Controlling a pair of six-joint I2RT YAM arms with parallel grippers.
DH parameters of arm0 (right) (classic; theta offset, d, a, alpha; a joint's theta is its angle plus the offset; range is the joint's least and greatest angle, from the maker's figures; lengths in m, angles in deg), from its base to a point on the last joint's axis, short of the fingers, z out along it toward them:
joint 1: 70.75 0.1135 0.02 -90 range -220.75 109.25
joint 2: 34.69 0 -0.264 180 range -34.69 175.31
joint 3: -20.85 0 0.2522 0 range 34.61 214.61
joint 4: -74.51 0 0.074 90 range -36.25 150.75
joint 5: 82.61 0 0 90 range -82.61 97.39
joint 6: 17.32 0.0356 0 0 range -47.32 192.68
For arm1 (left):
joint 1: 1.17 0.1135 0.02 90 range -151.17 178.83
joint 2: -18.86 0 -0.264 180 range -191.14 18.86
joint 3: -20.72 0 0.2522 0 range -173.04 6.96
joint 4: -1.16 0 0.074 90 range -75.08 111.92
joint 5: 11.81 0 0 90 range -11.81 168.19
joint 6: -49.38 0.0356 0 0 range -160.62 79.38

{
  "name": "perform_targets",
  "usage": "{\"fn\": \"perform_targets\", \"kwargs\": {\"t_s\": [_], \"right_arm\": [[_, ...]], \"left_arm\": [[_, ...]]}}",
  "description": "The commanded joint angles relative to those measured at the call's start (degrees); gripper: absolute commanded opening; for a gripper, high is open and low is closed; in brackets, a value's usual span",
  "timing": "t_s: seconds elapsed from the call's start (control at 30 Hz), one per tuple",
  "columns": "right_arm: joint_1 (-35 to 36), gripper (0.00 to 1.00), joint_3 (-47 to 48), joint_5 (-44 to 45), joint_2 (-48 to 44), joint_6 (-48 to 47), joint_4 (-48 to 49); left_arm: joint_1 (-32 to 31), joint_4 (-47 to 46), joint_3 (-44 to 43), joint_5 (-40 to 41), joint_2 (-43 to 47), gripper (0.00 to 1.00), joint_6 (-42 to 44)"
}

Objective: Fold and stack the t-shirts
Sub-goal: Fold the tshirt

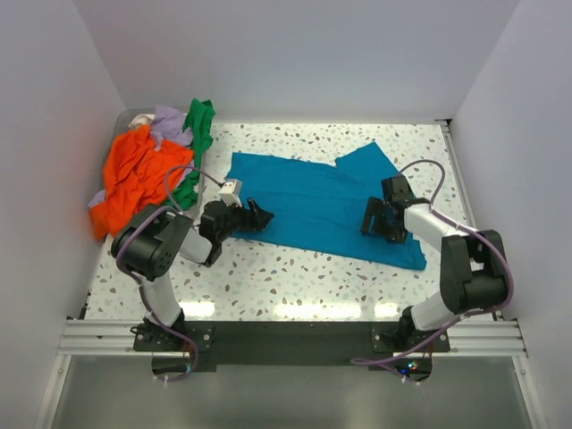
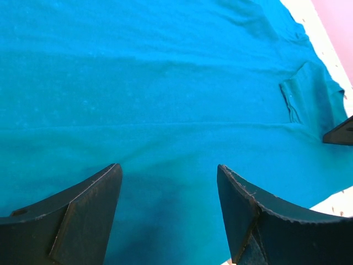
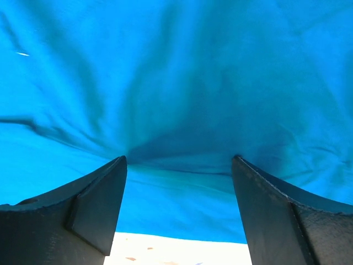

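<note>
The large teal t-shirt (image 1: 326, 201) lies spread across the middle of the table. My left gripper (image 1: 256, 217) is open over its left part; the left wrist view shows teal cloth (image 2: 165, 99) between the spread fingers (image 2: 88, 204). My right gripper (image 1: 382, 222) is open and presses down on the shirt's right part near its front edge; the right wrist view shows cloth (image 3: 176, 83) bunched into folds at the fingers (image 3: 94, 199). The orange t-shirt (image 1: 130, 177), the green t-shirt (image 1: 198, 125) and the lavender t-shirt (image 1: 168, 125) lie heaped at the back left.
The speckled table (image 1: 268, 277) is walled in white on three sides. The heap of shirts sits against the left wall. The arm bases stand on a black bar (image 1: 286, 338) at the near edge.
</note>
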Motion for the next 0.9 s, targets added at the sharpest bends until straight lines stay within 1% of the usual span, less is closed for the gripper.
{"fn": "perform_targets", "kwargs": {"t_s": [0.0, 0.13, 0.33, 0.5, 0.6, 0.7, 0.8, 0.87], "right_arm": [[-0.73, 0.81, -3.66, 4.3, -4.54, 1.97, -5.54], [-1.52, 0.82, -5.85, 2.9, -10.07, 2.58, -7.56], [-2.32, 0.82, -7.09, -0.01, -14.3, 3.46, -9.67], [-2.23, 0.81, -5.6, -1.41, -17.63, 2.76, -9.33], [-2.05, 0.81, -4.98, -5.36, -18.96, 1.53, -6.52], [-1.09, 0.81, -3.23, -7.83, -18.44, 1.0, -4.32], [2.07, 0.81, -1.21, -8.19, -15.28, 1.18, -1.52], [4.61, 0.82, 0.81, -7.75, -10.89, 1.61, -0.1]], "left_arm": [[-0.48, 4.41, 4.89, -3.13, -1.07, 0.75, -3.1], [-1.18, 2.39, 8.75, -3.05, -0.9, 0.75, -4.33], [-1.8, -1.83, 13.5, -3.58, -1.25, 0.75, -6.0], [-2.15, -2.1, 14.04, -3.93, 0.42, 0.75, -5.92], [-2.15, -0.17, 13.07, -3.75, 2.87, 0.75, -5.13], [-2.24, 3.61, 12.02, -2.79, 6.74, 0.75, -4.07], [-2.41, 7.04, 9.83, -1.21, 10.34, 0.76, -2.76], [-2.42, 9.23, 8.5, 0.29, 11.58, 0.76, -1.79]]}}
